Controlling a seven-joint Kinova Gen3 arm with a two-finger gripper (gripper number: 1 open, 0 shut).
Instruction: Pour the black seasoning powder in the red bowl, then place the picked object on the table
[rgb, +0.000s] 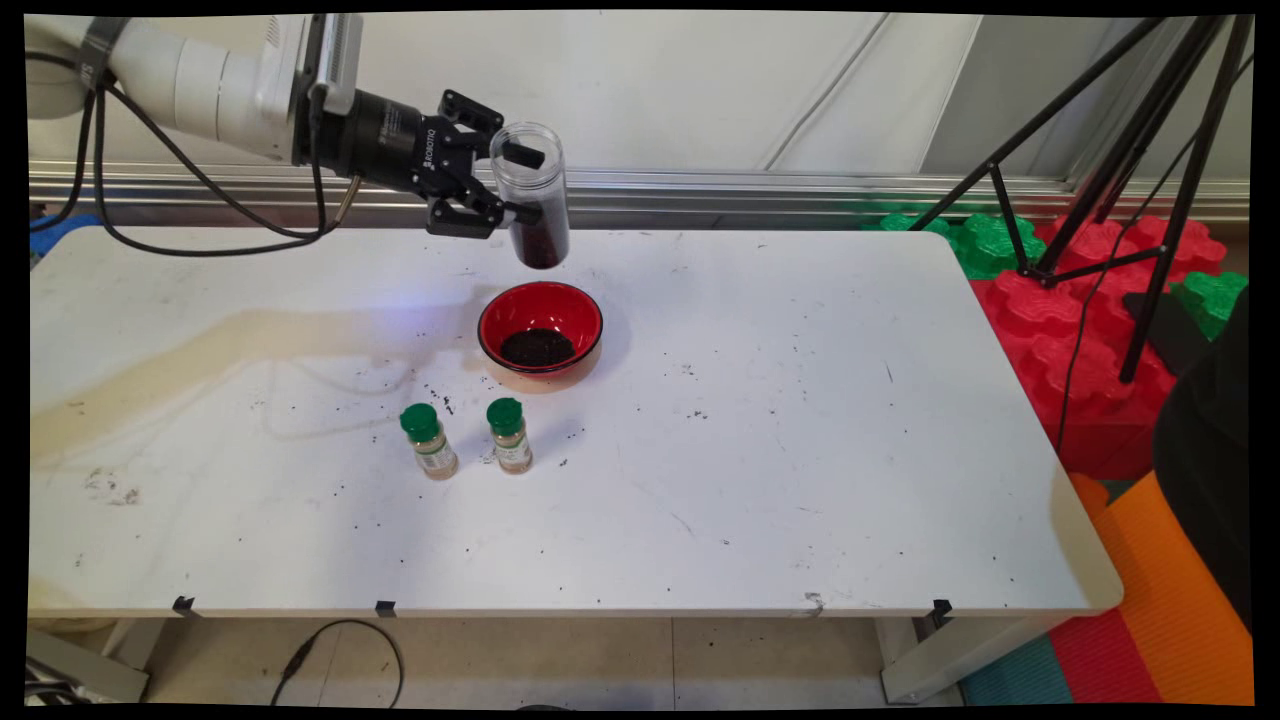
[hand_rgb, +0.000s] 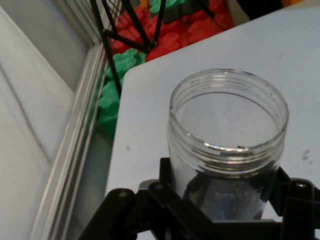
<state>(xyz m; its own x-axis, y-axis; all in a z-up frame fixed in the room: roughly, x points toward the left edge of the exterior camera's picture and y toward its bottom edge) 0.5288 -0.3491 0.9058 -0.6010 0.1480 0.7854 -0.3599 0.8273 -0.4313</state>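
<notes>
Clear jar (rgb: 533, 195), upright and lidless, with dark grains in its lower part, hangs above the red bowl (rgb: 541, 333). The bowl already holds a dark heap; much remains in the jar. The gripper (rgb: 515, 183) grips the jar's sides, jaws closed narrowly on it. Two green-capped spice bottles (rgb: 428, 440) stand nearer the table (rgb: 800, 450) front.

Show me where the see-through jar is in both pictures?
Main view: the clear jar is near the top, left of centre, held upright in the air by the gripper, behind the red bowl.
Hand view: the clear jar fills the lower right, open mouth up, between the jaws.
Shared landmark: the black tripod on the red and green blocks past the table's end.
</notes>
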